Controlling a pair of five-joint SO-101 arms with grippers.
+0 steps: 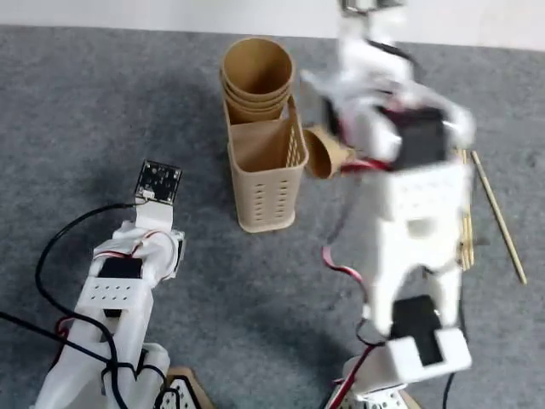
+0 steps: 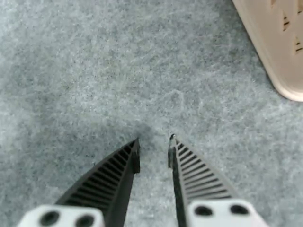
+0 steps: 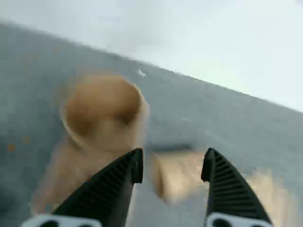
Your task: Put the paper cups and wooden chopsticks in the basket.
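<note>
While wooden chopsticks [image 1: 498,217] show from above, right fingers [image 3: 118,184] gape at a cup [image 3: 177,177] — left fingers [image 2: 118,175] parted.

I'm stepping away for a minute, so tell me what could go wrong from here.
1. The loose cup lies on its side beside the basket, with the open right gripper near it; a poor grip could roll or crush it.
2. That gripper is close to the tall basket; a bump might tip it and its stacked cups.
3. The chopsticks lie beside the right arm and could be swept away.
</note>
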